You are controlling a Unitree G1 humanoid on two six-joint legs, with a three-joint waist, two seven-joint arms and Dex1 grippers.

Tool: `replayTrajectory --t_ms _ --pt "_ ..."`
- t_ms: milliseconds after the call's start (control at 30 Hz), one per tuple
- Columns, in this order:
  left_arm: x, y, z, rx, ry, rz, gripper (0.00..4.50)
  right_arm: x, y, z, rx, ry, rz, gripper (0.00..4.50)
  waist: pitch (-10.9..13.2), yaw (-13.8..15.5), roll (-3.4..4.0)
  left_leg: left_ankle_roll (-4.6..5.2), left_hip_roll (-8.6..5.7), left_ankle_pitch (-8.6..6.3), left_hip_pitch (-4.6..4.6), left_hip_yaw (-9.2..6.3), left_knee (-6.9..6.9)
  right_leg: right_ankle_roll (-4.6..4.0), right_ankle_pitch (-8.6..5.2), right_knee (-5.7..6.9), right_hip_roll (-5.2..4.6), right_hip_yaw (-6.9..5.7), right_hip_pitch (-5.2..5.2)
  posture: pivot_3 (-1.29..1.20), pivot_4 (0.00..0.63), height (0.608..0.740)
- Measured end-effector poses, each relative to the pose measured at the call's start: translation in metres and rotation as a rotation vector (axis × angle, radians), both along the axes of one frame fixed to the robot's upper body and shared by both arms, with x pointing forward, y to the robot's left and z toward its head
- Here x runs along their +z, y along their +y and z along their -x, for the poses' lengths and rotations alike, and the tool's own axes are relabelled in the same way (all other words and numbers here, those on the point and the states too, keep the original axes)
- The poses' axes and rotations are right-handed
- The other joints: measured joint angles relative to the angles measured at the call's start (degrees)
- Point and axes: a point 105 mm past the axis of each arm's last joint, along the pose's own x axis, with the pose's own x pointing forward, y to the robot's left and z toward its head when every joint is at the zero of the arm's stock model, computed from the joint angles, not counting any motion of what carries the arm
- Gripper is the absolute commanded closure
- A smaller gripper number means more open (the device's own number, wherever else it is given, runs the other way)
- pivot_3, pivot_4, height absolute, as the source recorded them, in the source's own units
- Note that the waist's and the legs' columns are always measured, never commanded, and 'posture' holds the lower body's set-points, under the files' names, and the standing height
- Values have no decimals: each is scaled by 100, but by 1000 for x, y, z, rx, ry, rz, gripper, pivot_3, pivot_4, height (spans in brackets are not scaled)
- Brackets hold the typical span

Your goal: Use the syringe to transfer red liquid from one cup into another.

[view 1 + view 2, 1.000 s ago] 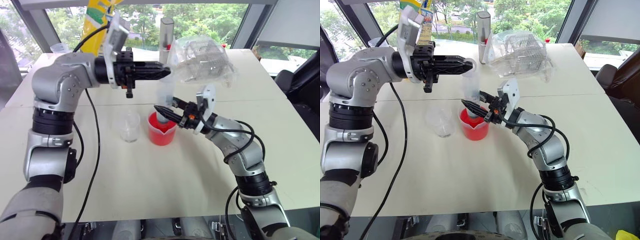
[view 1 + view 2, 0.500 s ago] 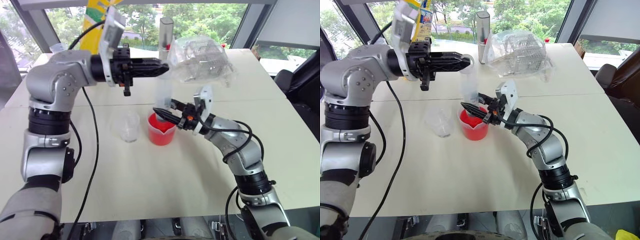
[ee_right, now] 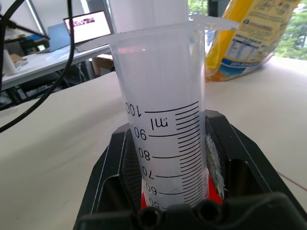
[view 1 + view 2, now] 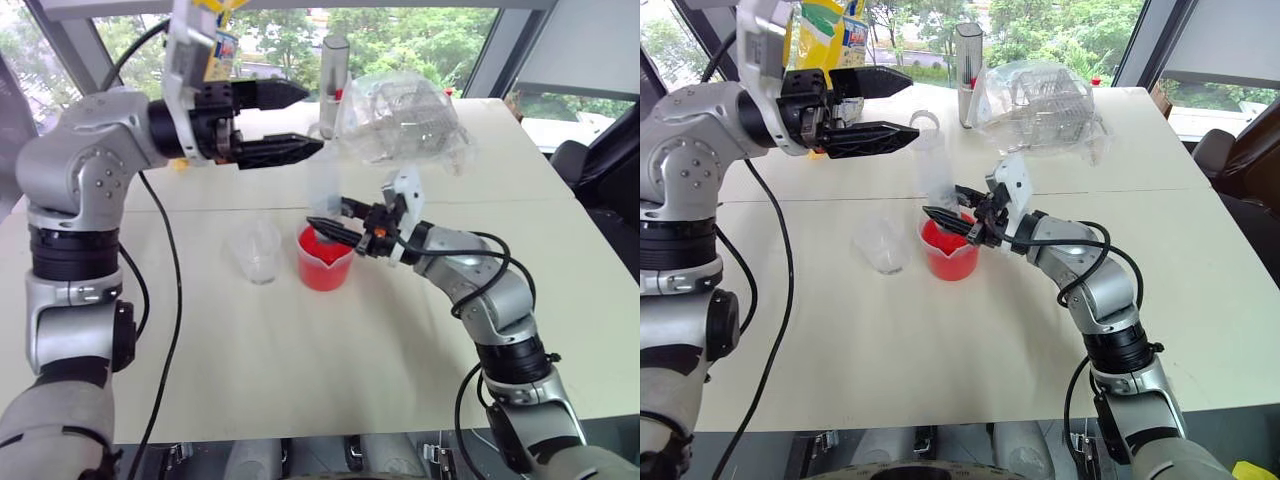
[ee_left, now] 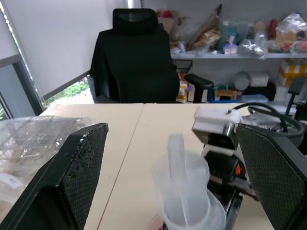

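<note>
Right gripper [image 4: 322, 226] is clamped on the lower barrel of the syringe [image 4: 322, 190], holding it upright with the tip down inside the red beaker [image 4: 324, 262]. Right wrist view shows the barrel [image 3: 165, 143] squeezed between the two black fingers [image 3: 112, 172], graduations readable from the top mark downward, red visible just below the fingers at the barrel's base. Red liquid [image 4: 948, 245] sits in the beaker, mid-table. Left gripper [image 4: 290, 122] is up at roughly 11 o'clock from the beaker, pointing toward the robot's right, fingers spread wide and not touching anything; the plunger top of the syringe sits just below and beside its tips. Left wrist view has the plunger head [image 5: 184, 191] between the two spread pads [image 5: 72, 177], with clear air on both sides. Small clear cup [image 4: 259, 252] stands at 9 o'clock of the beaker, near it, not touching, looks empty. Behind, at 12 o'clock on the far side of the table: tall silver cylinder [image 4: 334, 70], a crumpled clear plastic bag over a wire rack [image 4: 400, 115] at about 1 o'clock, yellow bag [image 4: 820, 30] at 11 o'clock behind the left arm.
</note>
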Motion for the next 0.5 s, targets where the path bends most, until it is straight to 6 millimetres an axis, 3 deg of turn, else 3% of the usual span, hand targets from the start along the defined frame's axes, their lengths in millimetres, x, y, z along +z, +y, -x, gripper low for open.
replayTrajectory --t_ms 233,500 --pt "11 26 -1 82 -4 44 34 13 -3 0 -7 -14 -30 3049 0 -11 0 0 2 0 0 -1 0 0 0 1 0 -1 -1 0 150 740" --pt "-6 53 -7 198 58 32 34 33 5 8 24 -41 -69 3049 0 -8 0 0 2 0 -1 -2 0 0 0 2 -2 -1 -1 0 150 740"
